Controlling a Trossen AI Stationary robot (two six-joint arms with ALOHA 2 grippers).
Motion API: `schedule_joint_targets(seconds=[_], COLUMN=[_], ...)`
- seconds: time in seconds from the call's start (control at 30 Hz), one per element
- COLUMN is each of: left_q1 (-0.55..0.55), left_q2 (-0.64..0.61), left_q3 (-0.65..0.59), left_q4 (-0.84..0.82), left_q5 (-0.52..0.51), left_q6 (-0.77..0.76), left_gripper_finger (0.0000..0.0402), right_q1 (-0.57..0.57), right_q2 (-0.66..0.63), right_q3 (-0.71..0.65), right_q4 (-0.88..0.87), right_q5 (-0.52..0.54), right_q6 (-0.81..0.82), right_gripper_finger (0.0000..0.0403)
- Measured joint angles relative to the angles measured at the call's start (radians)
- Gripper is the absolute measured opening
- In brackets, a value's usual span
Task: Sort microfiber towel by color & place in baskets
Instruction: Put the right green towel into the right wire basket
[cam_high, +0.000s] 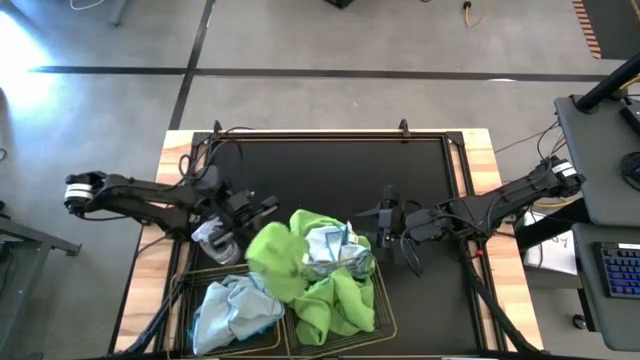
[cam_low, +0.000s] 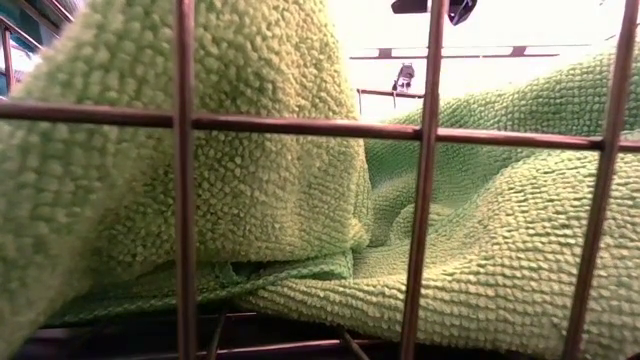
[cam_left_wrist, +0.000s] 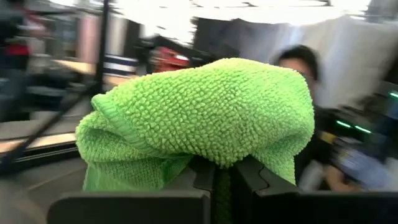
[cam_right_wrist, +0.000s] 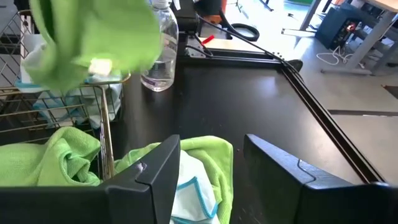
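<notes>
From above, the left arm reaches in from nine o'clock, and the left gripper (cam_high: 262, 212) sits over the black mat (cam_high: 330, 170) just at twelve o'clock of the left basket (cam_high: 190, 290). Its fingers are closed tight on a lime green towel (cam_high: 272, 250), which hangs from them and spreads toward five o'clock over the gap between the two baskets. In the left wrist view that same green towel (cam_left_wrist: 205, 118) bulges over the pinched fingertips and hides most of them; a person sits blurred in the room behind. A small clear spray bottle (cam_high: 212, 238) stands just at seven o'clock of the left gripper, touching the basket's far rim.

The left basket holds a crumpled pale blue towel (cam_high: 232, 310). The right basket (cam_high: 385, 310) holds a heap of green towels (cam_high: 335, 300), and a pale blue towel with a teal edge (cam_high: 330, 248) lies with green cloth on the mat just past the basket's far rim.

The right arm comes in from three o'clock. The right gripper (cam_high: 392, 238) hovers just at three o'clock of that blue-and-green heap, fingers spread wide and holding nothing. Its wrist view shows the two dark fingers (cam_right_wrist: 149, 180) apart, with the teal-edged towel (cam_right_wrist: 189, 190) and green cloth lying directly below and between them, the basket wire (cam_right_wrist: 102, 143) beside.

The low view is filled by basket mesh (cam_low: 430, 180) with green towel (cam_low: 270, 200) pressed against it.
</notes>
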Motion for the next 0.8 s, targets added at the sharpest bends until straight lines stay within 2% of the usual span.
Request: schedule_joint_targets(seconds=[0.07,0.13,0.37,0.57,0.8], left_q1=[-0.002,-0.003,-0.015,-0.081,-0.184], left_q2=[-0.021,-0.040,-0.025,0.110,0.292], left_q3=[-0.006,-0.007,0.023,0.106,0.284], left_q4=[-0.001,-0.001,-0.010,-0.040,-0.151], left_q5=[0.070,0.070,-0.098,-0.139,-0.138], left_q6=[-0.013,-0.033,-0.070,-0.071,-0.063], left_gripper_finger=[0.0006,0.0009,0.0011,0.0012,0.0012], right_q1=[0.000,0.000,0.000,0.000,0.000], right_q2=[0.000,0.000,0.000,0.000,0.001], right_q3=[0.000,0.000,0.000,0.000,0.001], right_q4=[0.000,0.000,0.001,0.000,-0.002], right_q5=[0.000,0.000,0.001,0.001,0.001], right_q6=[0.000,0.000,0.000,0.002,0.002], right_gripper_finger=[0.0173,0.0173,0.0173,0.0173,0.0173])
